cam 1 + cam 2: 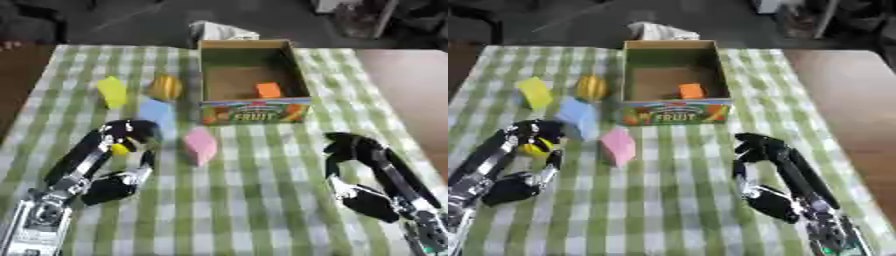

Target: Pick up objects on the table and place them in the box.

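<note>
A cardboard fruit box (254, 111) stands at the table's far middle with an orange block (269, 90) inside. Left of it lie a yellow-green block (111, 92), a yellow-orange rounded piece (164, 87), a light blue block (156, 110) and a pink block (200, 145). My left hand (122, 134) has its fingers curled over a small yellow ball (536, 147) just left of the pink block. My right hand (354, 148) hovers over the cloth at the right, fingers curled, holding nothing.
A green-and-white checked cloth (254, 200) covers the table. Bare brown tabletop (416, 85) shows at the right. Something white and crumpled (219, 31) lies behind the box.
</note>
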`<state>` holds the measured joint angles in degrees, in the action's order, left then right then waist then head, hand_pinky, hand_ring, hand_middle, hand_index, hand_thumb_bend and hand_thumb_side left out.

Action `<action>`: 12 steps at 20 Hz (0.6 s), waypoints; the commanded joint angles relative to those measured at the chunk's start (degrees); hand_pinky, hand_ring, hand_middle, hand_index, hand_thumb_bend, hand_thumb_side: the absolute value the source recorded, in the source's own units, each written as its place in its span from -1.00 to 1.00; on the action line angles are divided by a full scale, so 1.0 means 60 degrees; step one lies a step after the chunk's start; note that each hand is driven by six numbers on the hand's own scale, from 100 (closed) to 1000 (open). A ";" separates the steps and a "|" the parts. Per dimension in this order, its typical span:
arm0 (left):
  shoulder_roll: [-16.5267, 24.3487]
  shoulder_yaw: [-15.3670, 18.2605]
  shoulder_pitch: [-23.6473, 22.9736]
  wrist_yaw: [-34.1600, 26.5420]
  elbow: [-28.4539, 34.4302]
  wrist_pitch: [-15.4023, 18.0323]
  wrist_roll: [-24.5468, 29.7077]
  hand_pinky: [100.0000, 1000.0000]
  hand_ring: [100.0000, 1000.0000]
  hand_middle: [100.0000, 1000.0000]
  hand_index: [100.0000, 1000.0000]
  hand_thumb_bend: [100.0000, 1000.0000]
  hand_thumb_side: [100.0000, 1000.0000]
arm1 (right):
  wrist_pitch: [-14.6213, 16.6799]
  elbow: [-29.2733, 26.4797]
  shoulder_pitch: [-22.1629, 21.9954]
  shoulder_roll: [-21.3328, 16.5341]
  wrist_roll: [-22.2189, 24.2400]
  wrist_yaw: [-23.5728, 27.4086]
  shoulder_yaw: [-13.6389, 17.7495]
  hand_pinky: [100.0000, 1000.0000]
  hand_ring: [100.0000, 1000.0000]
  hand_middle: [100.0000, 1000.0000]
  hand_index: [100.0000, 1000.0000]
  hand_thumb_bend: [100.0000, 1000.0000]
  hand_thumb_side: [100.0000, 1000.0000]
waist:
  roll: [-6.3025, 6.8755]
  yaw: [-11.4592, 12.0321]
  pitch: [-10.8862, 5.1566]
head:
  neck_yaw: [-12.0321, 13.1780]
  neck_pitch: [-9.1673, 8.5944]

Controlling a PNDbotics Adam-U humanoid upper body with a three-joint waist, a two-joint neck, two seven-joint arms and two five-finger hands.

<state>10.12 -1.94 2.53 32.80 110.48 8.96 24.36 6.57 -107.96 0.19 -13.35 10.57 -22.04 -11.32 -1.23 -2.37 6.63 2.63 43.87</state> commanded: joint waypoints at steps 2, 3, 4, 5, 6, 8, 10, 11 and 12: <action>0.0132 -0.0012 0.0048 -0.0019 0.0113 0.0025 0.0027 0.16 0.35 0.31 0.70 -1.00 -0.26 | 0.0019 -0.0233 0.0052 -0.0044 -0.0004 -0.0016 0.0043 0.30 0.20 0.22 0.65 -1.00 -0.72 | -0.0004 -0.0009 -0.0100 | -0.0008 0.0042; 0.0136 -0.0015 0.0053 -0.0016 0.0112 0.0025 0.0028 0.16 0.35 0.31 0.70 -1.00 -0.25 | 0.0017 -0.0235 0.0052 -0.0044 -0.0005 -0.0018 0.0044 0.30 0.20 0.22 0.65 -1.00 -0.72 | -0.0004 -0.0012 -0.0094 | -0.0007 0.0042; 0.0133 -0.0016 0.0051 -0.0014 0.0108 0.0023 0.0031 0.16 0.35 0.31 0.70 -1.00 -0.25 | 0.0016 -0.0234 0.0049 -0.0042 -0.0003 -0.0019 0.0041 0.30 0.20 0.22 0.65 -1.00 -0.71 | -0.0004 -0.0012 -0.0089 | -0.0006 0.0042; 0.0123 -0.0017 0.0041 -0.0013 0.0104 0.0021 0.0036 0.16 0.35 0.31 0.70 -1.00 -0.24 | 0.0022 -0.0234 0.0039 -0.0039 0.0006 -0.0018 0.0034 0.30 0.20 0.22 0.65 -1.00 -0.71 | -0.0003 -0.0009 -0.0086 | -0.0001 0.0042; 0.0124 -0.0020 0.0033 -0.0013 0.0101 0.0022 0.0044 0.16 0.35 0.31 0.70 -1.00 -0.25 | 0.0025 -0.0232 0.0028 -0.0037 0.0012 -0.0021 0.0035 0.30 0.20 0.22 0.65 -1.00 -0.71 | -0.0003 -0.0011 -0.0085 | -0.0003 0.0042; 0.0136 -0.0016 0.0048 -0.0012 0.0106 0.0024 0.0040 0.16 0.35 0.31 0.70 -1.00 -0.25 | 0.0026 -0.0239 0.0033 -0.0038 0.0006 -0.0030 0.0045 0.30 0.20 0.22 0.65 -1.00 -0.72 | -0.0004 -0.0015 -0.0083 | -0.0011 0.0042; 0.0134 -0.0022 0.0052 -0.0020 0.0107 0.0025 0.0042 0.16 0.35 0.31 0.70 -1.00 -0.24 | 0.0031 -0.0246 0.0025 -0.0029 0.0008 -0.0032 0.0046 0.30 0.20 0.22 0.65 -1.00 -0.71 | -0.0007 -0.0020 -0.0085 | -0.0021 0.0042; 0.0138 -0.0026 0.0046 -0.0023 0.0104 0.0026 0.0057 0.17 0.35 0.31 0.70 -1.00 -0.25 | 0.0035 -0.0243 0.0019 -0.0028 0.0018 -0.0035 0.0041 0.30 0.20 0.22 0.65 -1.00 -0.72 | -0.0007 -0.0020 -0.0086 | -0.0026 0.0042; 0.0150 -0.0025 0.0053 -0.0019 0.0106 0.0028 0.0071 0.17 0.35 0.31 0.70 -1.00 -0.26 | 0.0040 -0.0245 0.0020 -0.0030 0.0027 -0.0038 0.0037 0.30 0.20 0.22 0.65 -1.00 -0.72 | -0.0006 -0.0022 -0.0085 | -0.0025 0.0042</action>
<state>10.12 -1.94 2.53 32.80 110.46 9.07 24.64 6.62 -108.10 -0.02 -13.32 10.62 -22.06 -11.32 -1.26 -2.44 6.63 2.61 43.87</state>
